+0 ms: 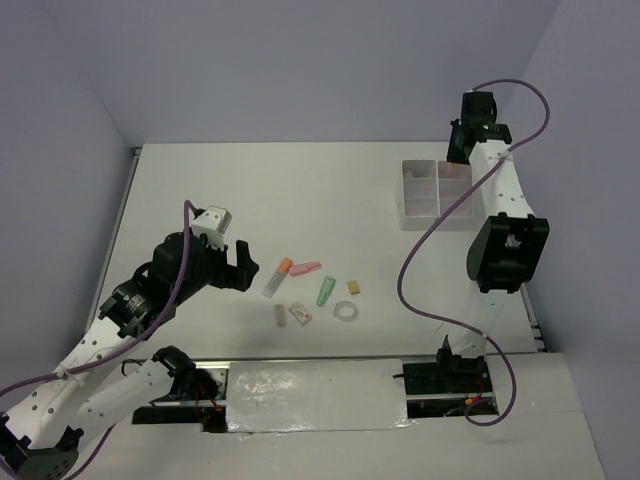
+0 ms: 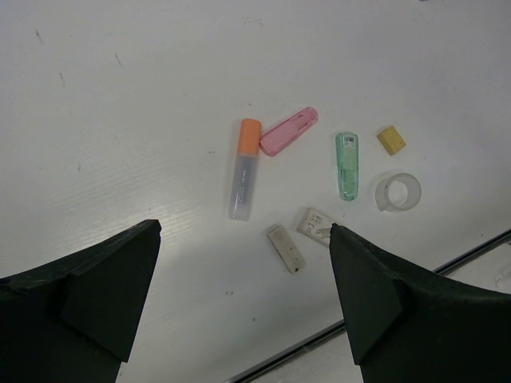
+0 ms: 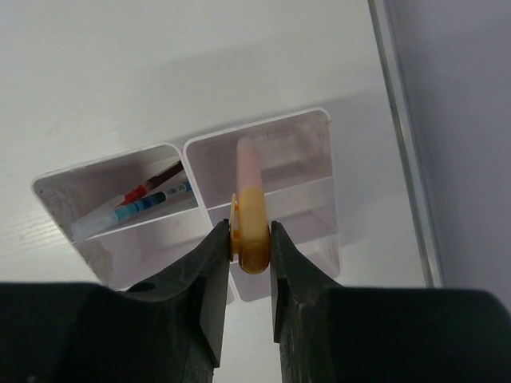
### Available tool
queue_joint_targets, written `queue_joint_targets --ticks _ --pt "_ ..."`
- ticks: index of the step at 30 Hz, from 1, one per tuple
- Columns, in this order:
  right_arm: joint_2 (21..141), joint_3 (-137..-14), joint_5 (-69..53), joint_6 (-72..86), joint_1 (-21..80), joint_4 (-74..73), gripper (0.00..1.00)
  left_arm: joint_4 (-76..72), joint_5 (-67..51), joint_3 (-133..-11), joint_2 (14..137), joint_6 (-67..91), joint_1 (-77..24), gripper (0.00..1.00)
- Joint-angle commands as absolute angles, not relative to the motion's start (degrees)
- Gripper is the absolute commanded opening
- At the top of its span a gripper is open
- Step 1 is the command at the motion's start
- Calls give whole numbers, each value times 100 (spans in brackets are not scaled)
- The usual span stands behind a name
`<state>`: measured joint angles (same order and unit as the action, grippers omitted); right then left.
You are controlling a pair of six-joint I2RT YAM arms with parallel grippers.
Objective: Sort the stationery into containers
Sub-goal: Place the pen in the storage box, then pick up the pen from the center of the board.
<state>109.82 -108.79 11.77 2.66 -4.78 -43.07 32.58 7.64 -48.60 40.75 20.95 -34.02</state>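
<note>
White table: carries everything listed. Right arm: reaches to the far right corner, forearm raised and wrist bent over so the fingers point down at the trays. Left arm: angled in from the near left, wrist tipped down over the loose items near the middle. Containers: joined white translucent trays at the far right; one compartment holds a thin red pen and a blue-banded pen. Right gripper: clamped on the yellow end of a pink-yellow marker, whose pink body runs out over the right-hand tray and across a divider; whether its tip touches the tray cannot be told. Left gripper: jaws spread wide, grasping nothing, above the cluster. Orange-capped marker: lying flat, cap just beside the pink marker. Green packet: to their right, near the clear tape ring. Yellow eraser: beyond the ring. White erasers: two, nearest the arm's base. Hazard, as judged: a marker let go across the divider could bridge two compartments or tip out over the rim. Second hazard: wide jaws closing among crowded pieces could knock a neighbour aside.
</note>
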Motion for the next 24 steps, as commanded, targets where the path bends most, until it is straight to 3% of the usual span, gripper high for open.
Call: queue_joint_targets --ticks 1,3,4,6,7,16,24 --pt "11021 -10820 1169 272 -527 -3999 16 3085 747 -4869 4078 1986 -3419 99" --pt "11074 -10750 1143 281 -527 -3999 32 3085 747 -4860 4069 1978 -3419 99" --pt "11057 -10697 1099 299 -519 -3990 53 3085 730 -4852 4069 1978 -3419 99" --pt "10925 -10504 994 334 -527 -3868 70 3076 721 -4869 4087 1960 -3419 99" --pt "10759 -10425 897 369 -510 -3815 99 3085 747 -4869 4104 1977 -3419 99" --pt "9459 -9853 1089 536 -80 -3559 100 3155 1125 -4895 4061 2109 -3410 99" --pt "8122 -7894 1467 1114 2134 -2724 100 3269 1397 -4983 4227 2311 -3410 99"
